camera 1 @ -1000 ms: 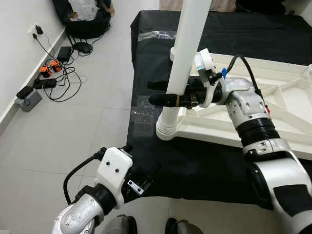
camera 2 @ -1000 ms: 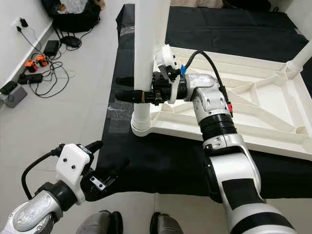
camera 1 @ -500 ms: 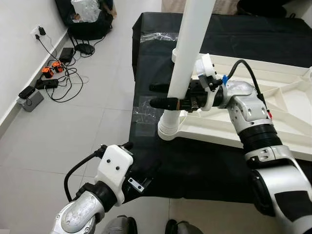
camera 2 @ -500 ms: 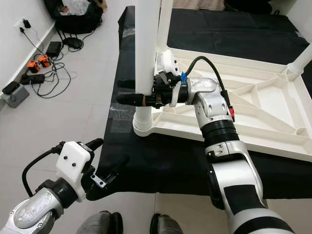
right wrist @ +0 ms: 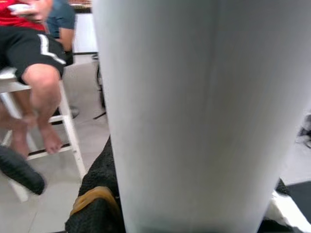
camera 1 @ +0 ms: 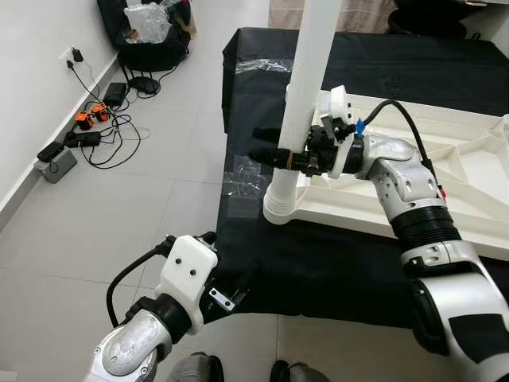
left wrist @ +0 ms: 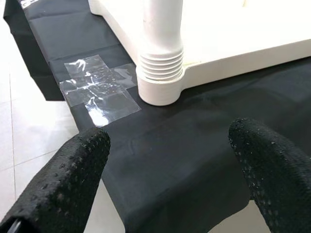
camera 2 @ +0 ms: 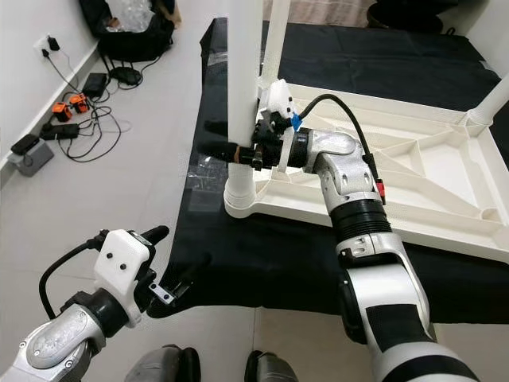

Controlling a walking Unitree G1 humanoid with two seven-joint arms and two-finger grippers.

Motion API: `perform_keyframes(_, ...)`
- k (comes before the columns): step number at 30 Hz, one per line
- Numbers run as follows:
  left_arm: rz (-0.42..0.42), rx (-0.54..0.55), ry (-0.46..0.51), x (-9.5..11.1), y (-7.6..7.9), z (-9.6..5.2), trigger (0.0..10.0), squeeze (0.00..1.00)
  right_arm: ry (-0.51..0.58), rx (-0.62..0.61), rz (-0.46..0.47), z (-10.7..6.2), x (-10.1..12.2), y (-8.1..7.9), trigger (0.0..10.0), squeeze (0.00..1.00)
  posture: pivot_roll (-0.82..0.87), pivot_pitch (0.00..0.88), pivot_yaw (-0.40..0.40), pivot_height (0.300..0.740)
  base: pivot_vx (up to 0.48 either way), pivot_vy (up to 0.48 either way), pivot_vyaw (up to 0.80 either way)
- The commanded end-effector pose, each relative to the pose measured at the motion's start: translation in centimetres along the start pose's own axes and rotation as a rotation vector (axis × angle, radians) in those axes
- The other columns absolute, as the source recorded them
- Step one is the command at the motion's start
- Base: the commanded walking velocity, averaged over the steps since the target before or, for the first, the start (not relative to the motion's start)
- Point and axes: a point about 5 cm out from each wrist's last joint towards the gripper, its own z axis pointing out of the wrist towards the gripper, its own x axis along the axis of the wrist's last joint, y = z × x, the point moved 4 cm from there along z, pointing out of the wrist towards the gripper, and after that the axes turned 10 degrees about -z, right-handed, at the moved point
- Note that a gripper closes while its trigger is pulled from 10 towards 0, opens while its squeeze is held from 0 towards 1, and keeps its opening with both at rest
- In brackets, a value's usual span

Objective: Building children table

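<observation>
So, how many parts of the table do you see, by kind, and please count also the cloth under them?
white legs: 3
white tabletop: 1
black cloth: 1
Total: 5

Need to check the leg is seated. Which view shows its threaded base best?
The left wrist view: the table leg base and ribbed collar sit close and unobstructed. The eye views show it smaller; the right wrist view gives just the shaft.

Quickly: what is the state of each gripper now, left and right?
Left gripper: open, holding nothing, low over the black cloth.
Right gripper: closed on the upright white table leg.
</observation>
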Motion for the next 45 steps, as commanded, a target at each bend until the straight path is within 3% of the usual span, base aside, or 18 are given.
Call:
perform_keyframes(1,0.001,0.004,-0.003,-0.1,-0.1,0.0,10.0,0.00,-0.115,-0.049,0.049,-1.0,-2.6,0.0,10.0,0.00,0.11,0.175,-0.061,0.740,0.000,0.000,0.00)
perform_keyframes(2,0.005,0.006,-0.001,-0.1,-0.3,0.0,10.0,0.00,-0.138,-0.117,0.071,-0.8,-3.2,0.5,10.0,0.00,0.11,0.175,-0.061,0.740,0.000,0.000,0.00)
perform_keyframes(12,0.008,0.009,0.002,0.0,-0.3,0.0,10.0,0.00,-0.158,-0.235,0.089,-1.0,-3.8,1.3,10.0,0.00,0.11,0.185,-0.060,0.740,0.000,0.000,0.00)
perform_keyframes(24,0.012,0.013,0.003,0.0,-0.5,0.1,10.0,0.00,-0.168,-0.490,0.136,-1.8,-4.0,3.9,10.0,0.00,0.11,0.185,-0.061,0.740,0.000,0.000,0.00)
perform_keyframes(29,0.012,0.013,0.002,0.0,-0.5,0.1,10.0,0.00,-0.167,-0.512,0.136,-1.9,-4.0,4.1,10.0,0.00,0.11,0.185,-0.062,0.740,0.000,0.000,0.00)
perform_keyframes(31,0.014,0.015,0.002,0.0,-0.6,0.1,10.0,0.00,-0.166,-0.605,0.163,-2.3,-4.4,4.7,10.0,0.00,0.11,0.186,-0.062,0.740,0.000,0.000,0.00)
perform_keyframes(38,0.016,0.017,0.004,0.1,-0.7,0.1,10.0,0.00,-0.176,-0.673,0.168,-2.6,-4.7,4.9,10.0,0.00,0.11,0.187,-0.061,0.740,0.000,0.000,0.00)
perform_keyframes(41,0.017,0.017,0.007,0.2,-0.7,0.1,10.0,0.00,-0.216,-0.839,0.193,-3.8,-5.5,5.9,10.0,0.00,0.11,0.189,-0.062,0.740,0.000,0.000,0.00)
perform_keyframes(45,0.020,0.018,0.008,0.2,-0.8,0.1,10.0,0.00,-0.235,-0.924,0.196,-4.3,-5.8,6.3,10.0,0.00,0.11,0.188,-0.061,0.740,0.000,0.000,0.00)
